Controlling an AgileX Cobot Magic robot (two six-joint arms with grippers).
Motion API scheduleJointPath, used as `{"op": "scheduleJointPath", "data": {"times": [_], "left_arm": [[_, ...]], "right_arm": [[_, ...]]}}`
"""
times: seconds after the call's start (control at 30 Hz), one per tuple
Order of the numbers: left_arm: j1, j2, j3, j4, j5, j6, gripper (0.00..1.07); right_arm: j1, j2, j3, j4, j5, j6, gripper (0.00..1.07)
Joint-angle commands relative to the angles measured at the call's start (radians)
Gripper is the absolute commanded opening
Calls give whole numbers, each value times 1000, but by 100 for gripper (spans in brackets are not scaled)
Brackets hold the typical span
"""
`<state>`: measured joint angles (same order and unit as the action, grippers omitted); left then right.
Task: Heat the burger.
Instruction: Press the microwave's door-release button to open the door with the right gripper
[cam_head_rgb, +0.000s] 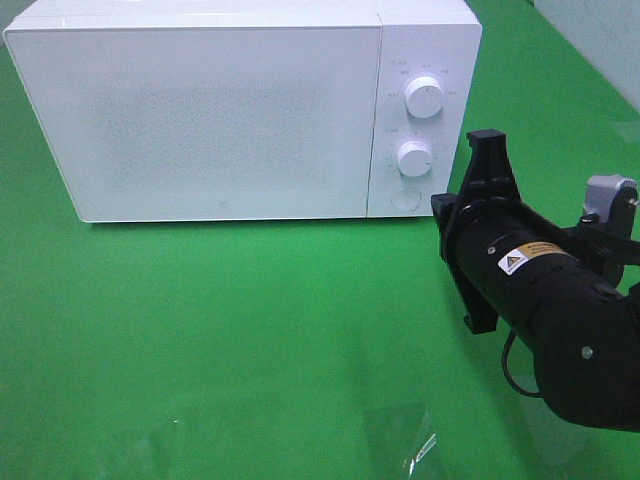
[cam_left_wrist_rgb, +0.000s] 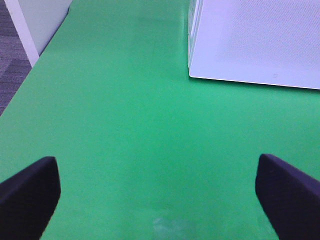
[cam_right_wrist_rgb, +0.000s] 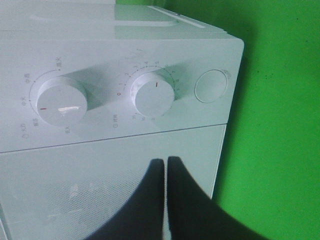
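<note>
The big green bench (cam_head_rgb: 250, 330) lies under everything. A white microwave (cam_head_rgb: 240, 110) stands on it. Its wide door (cam_head_rgb: 200, 120) is shut and looks milky, so nothing inside the microwave shows.

The burger does not show in any view, so I cannot tell where it is.

The black right arm (cam_head_rgb: 560, 300) comes in on the knob side of the microwave, low in front of it. It has a small yellow and white sticker on it.

On the strip next to the microwave's door there are two round white knobs, one above the other. The top knob (cam_head_rgb: 425, 97) has a red mark. The lower knob (cam_head_rgb: 414, 157) has numbers around it and a thin dark mark. A flat round button (cam_head_rgb: 405, 198) sits under the lower knob, close to the microwave's bottom corner.

The right fingers (cam_right_wrist_rgb: 172, 170) are pressed tight together with nothing between them. They point at the microwave's front, close to the line where the door meets the knob strip. I cannot tell if they touch the microwave.

The left fingers (cam_left_wrist_rgb: 287, 192) are spread wide apart and hold nothing. They hang over bare green bench, well away from the microwave's door end.
</note>
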<state>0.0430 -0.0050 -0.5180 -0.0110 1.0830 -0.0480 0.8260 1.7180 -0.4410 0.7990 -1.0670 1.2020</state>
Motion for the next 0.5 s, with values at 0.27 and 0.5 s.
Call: {"op": "scheduleJointPath", "data": {"times": [0.27, 0.5], "left_arm": [[2, -5, 0, -4, -12, -5, 98], [2, -5, 0, -4, -12, -5, 98]], "right_arm": [[0, 12, -9, 23, 9, 8, 0], [-57, 100, -47, -68, 44, 133, 0]]}}
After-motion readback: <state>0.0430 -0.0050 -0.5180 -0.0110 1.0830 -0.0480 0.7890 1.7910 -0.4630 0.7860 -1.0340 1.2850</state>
